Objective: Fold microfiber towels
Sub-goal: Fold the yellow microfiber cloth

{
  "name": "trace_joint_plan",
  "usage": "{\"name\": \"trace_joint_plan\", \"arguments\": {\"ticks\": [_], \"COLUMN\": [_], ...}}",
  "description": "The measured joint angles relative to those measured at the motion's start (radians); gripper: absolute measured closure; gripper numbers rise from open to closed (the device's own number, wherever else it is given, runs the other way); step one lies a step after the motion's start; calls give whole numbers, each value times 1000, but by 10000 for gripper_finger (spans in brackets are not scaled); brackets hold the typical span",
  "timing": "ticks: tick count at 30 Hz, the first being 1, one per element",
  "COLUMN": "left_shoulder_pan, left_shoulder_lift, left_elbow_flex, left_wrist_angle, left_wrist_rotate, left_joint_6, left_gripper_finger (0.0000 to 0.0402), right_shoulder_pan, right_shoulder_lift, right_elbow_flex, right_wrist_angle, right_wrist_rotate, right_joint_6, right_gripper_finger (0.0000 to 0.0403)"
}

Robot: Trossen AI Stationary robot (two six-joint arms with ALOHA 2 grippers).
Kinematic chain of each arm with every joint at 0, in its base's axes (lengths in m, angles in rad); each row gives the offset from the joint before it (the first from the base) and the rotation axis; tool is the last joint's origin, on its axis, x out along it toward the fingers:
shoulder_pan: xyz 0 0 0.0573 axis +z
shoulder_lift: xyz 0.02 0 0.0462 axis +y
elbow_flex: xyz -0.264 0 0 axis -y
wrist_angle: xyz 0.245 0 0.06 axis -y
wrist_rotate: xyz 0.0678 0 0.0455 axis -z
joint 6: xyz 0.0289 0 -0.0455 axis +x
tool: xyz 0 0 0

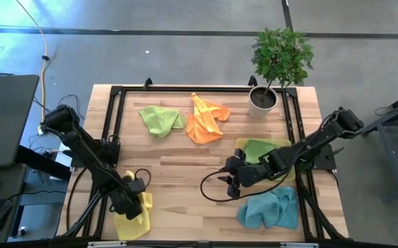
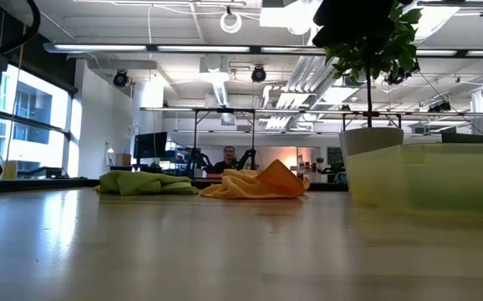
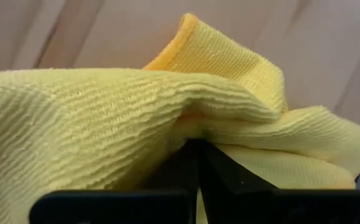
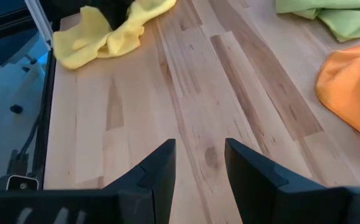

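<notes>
Step in hand: picking up the next towel; only the lime cloth in the yellow tub looks folded yet, so the task seems barely begun.
Left gripper (image 1: 135, 200): at the near left corner of the worktop, fingers closed on the yellow towel (image 1: 133, 215); the left wrist view shows a ridge of yellow towel (image 3: 136, 112) pinched right at the fingertips.
Yellow towel: crumpled, lying at the near left edge, partly under the left gripper; the right wrist view shows it (image 4: 105, 34) bunched beside the frame rail.
Right gripper (image 1: 232, 180): over bare wood right of centre, fingers (image 4: 158, 171) parted and holding nothing.
Other towels: a lime one (image 1: 161, 119) and the orange one (image 1: 206, 118) crumpled side by side at the far side; another lime one (image 1: 259, 149) in a yellow tub by the right edge, under the right arm; the teal one (image 1: 271, 209) at the near right corner.
Plant pot (image 1: 262, 100): far right corner, apart from the cloths.
Next move, as I judge it: lift the pinched yellow towel and draw it toward the open middle of the worktop, then have the right gripper take a second corner so it can be spread flat before folding.
Watch for: the pinch seems to hold a fold rather than a corner, so the cloth may hang bunched and need re-gripping.
</notes>
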Motion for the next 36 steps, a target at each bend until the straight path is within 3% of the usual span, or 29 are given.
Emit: {"name": "trace_joint_plan", "arguments": {"ticks": [7, 11, 23, 31, 36], "left_shoulder_pan": [129, 238, 567, 694, 741], "left_shoulder_lift": [48, 74, 112, 112, 76], "left_elbow_flex": [-6, -5, -7, -6, -6], "left_wrist_angle": [185, 214, 378, 423, 512], "left_wrist_rotate": [-139, -170, -165, -162, 5], "left_joint_6": [232, 323, 607, 719, 687], "left_gripper_finger": [401, 402, 401, 401, 401], "right_shoulder_pan": [0, 0, 0, 0, 0], "right_shoulder_lift": [0, 0, 0, 0, 29], "right_elbow_flex": [0, 0, 0, 0, 1], "right_wrist_angle": [0, 0, 0, 28, 154], "right_wrist_rotate": [5, 4, 27, 74, 75], "right_joint_6": [-1, 1, 2, 2, 0], "right_gripper_finger": [274, 274, 274, 274, 274]}}
